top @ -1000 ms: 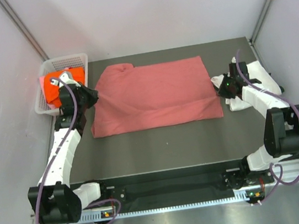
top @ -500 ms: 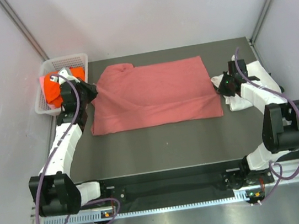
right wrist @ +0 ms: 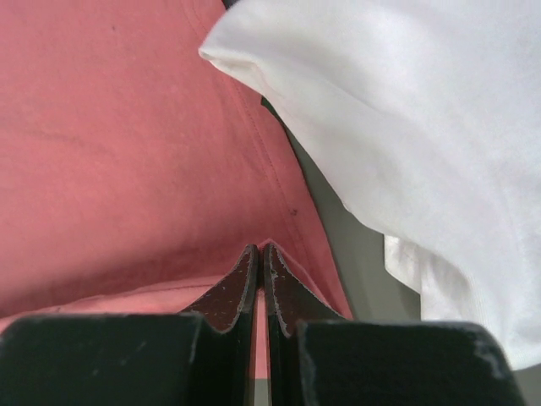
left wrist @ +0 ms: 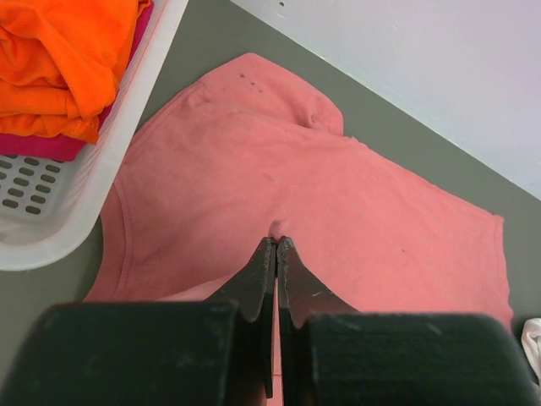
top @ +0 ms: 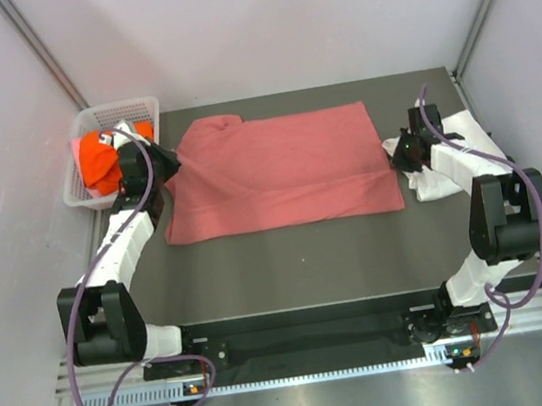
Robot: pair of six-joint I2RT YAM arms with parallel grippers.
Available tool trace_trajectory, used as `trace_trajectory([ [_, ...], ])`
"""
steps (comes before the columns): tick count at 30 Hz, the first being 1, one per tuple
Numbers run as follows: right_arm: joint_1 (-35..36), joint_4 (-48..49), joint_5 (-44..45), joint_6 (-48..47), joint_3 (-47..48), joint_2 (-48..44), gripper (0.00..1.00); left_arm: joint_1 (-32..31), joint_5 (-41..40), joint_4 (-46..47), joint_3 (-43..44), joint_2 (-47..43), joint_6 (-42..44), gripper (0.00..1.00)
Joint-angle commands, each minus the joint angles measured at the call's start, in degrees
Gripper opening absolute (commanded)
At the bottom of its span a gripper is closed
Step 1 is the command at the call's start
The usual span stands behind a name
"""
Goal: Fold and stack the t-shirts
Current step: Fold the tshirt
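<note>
Both hands are pinching the pink t-shirt (top: pixel 277 172) at opposite edges.
The shirt is lying spread across the middle of the surface (top: pixel 289 261). The left hand (top: pixel 167 164) is clenching its left edge, and the right hand (top: pixel 396 157) is clenching its right edge. The orange t-shirt (top: pixel 95 159) is sitting in the basket (top: pixel 131 105) at upper left. The white t-shirt (right wrist: pixel 406 127) is lying at the right, just beside the pink one.

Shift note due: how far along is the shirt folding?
Done: no stack yet. In hand: the left gripper and right gripper each pinch an opposite edge of the pink t-shirt, spread flat on the table. Left: the orange t-shirt lies in the basket; the white t-shirt lies beside the pink one.
</note>
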Motion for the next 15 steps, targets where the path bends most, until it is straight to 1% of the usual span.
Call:
trace_trajectory([
  [1,0.66,2.42,2.55,0.03,4.13,1.10,0.00,0.39,-1.32,5.72,2.75,1.56,0.21,0.00],
  [11,0.83,2.33,2.64,0.29,8.44,6.01,0.00,0.57,-2.11,7.21,5.65,7.10,-0.58,0.00],
  [12,0.92,2.51,2.29,0.29,8.96,6.45,0.01,0.57,-1.76,7.74,5.74,8.32,-1.02,0.00],
  [13,0.83,2.59,1.68,0.12,9.31,6.98,0.07,0.57,-1.76,7.92,5.91,8.95,-1.55,0.02],
  [15,0.83,2.77,1.67,0.11,10.54,8.48,0.10,0.57,-1.24,8.70,5.74,10.79,-2.86,0.06],
])
